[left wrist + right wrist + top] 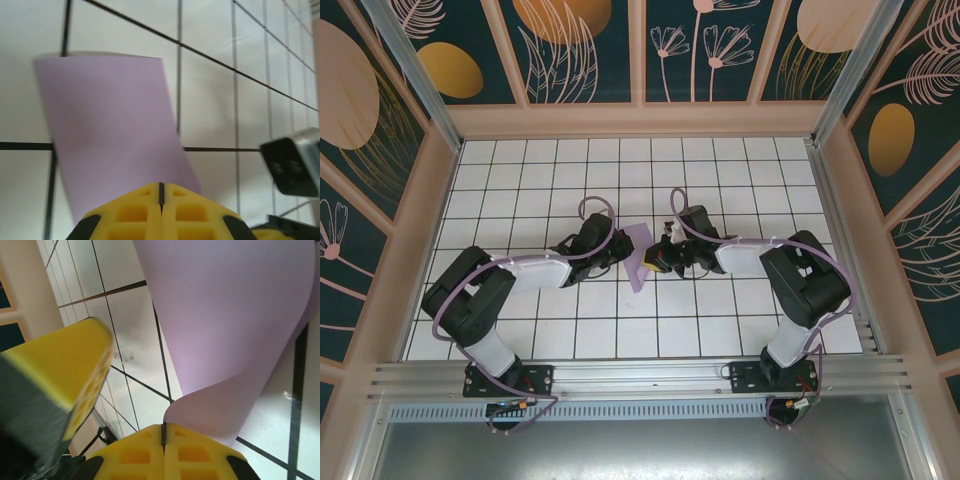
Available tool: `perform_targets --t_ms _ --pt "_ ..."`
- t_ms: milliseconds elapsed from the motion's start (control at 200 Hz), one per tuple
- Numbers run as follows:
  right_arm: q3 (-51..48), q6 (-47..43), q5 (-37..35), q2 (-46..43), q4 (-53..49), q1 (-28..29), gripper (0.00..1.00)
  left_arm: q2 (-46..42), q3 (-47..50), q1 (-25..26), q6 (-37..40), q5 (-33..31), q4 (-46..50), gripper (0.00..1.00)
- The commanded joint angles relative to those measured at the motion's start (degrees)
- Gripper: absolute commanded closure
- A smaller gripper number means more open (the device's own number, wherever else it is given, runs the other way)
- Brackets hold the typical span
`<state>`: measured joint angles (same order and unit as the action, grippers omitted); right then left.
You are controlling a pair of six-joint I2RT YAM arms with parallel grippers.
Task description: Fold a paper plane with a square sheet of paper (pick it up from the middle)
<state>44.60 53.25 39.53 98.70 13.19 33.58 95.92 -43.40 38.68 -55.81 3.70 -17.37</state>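
The square sheet of paper, pale lavender, sits between my two grippers at mid-table, lifted and bent. My right gripper is shut on an edge of the sheet, which curls up and away from its yellow fingertips. My left gripper is shut, its tips over the near part of the sheet, which lies face-on beyond them; no paper shows between its jaws. From above, the left gripper and right gripper face each other across the sheet. The paper plane is out of view.
White tiled tabletop with black grid lines, walled by tan rails and patterned panels. The left gripper's yellow finger looms close in the right wrist view. The right wrist's camera housing sits at the right of the left wrist view.
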Motion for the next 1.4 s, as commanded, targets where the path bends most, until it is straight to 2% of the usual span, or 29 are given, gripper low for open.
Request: perform_targets --t_ms 0,365,801,931,1071,1391 --pt "0.57 0.89 0.56 1.51 2.89 0.66 1.0 1.95 -0.1 -0.69 -0.05 -1.5 1.52 0.99" --pt "2.39 1.38 -0.02 4.72 4.65 1.79 1.0 7.05 -1.11 -0.81 1.27 1.26 1.75 1.0" --pt "3.01 2.29 -1.03 7.5 7.5 2.0 1.0 5.44 -2.17 -0.93 3.53 2.46 3.2 1.0" --pt "3.06 2.19 -1.25 7.87 7.9 2.1 1.0 3.17 -3.54 -2.07 5.7 2.09 5.01 0.9" --pt "3.16 2.16 -1.28 8.37 8.17 2.06 1.0 3.7 -5.09 -3.34 6.9 1.96 6.02 0.89" --pt "3.3 2.14 -1.47 9.39 8.89 2.18 1.0 9.25 -6.98 -3.61 7.16 1.28 7.74 0.99"
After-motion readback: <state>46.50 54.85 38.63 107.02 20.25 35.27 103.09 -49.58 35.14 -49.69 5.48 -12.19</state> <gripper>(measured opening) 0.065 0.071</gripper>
